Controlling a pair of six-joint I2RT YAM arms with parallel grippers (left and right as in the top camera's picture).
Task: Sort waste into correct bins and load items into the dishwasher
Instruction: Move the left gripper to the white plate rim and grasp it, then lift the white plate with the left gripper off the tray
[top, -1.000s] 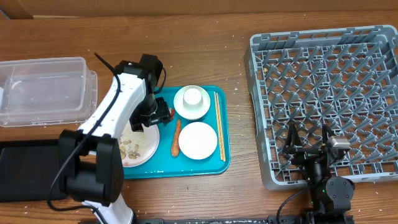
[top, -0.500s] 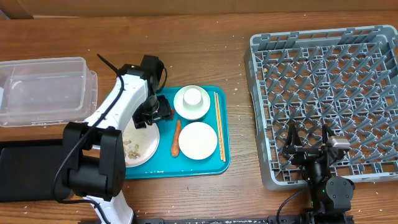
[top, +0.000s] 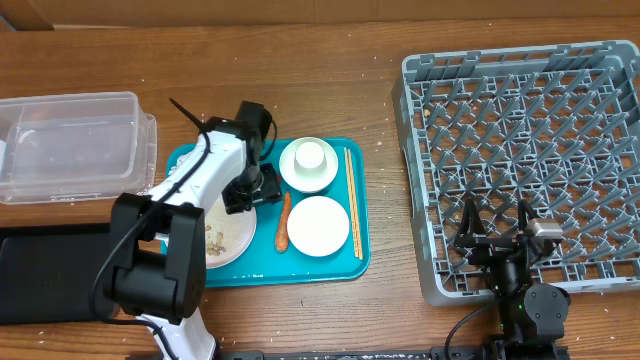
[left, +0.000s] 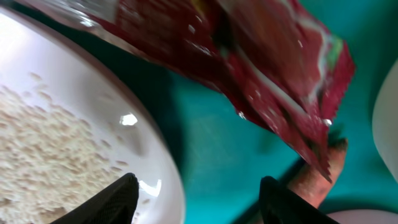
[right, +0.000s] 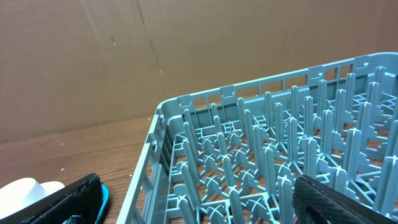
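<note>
Left wrist view alone gives us red foil snack wrapper (left: 249, 56) over teal plastic tray (left: 236, 155), just past left end effector (left: 199, 199), fingers apart, empty; in overhead, white arm (top: 190, 180) covers it; right end effector (right: 199, 202) wide, by grey pegged dish rack (right: 249, 143).

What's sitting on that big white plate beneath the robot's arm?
Pale rice-like scraps lie on the plate. The left arm covers its upper part from overhead, so anything there is hidden. The wrist view shows a red wrapper by its rim.
</note>
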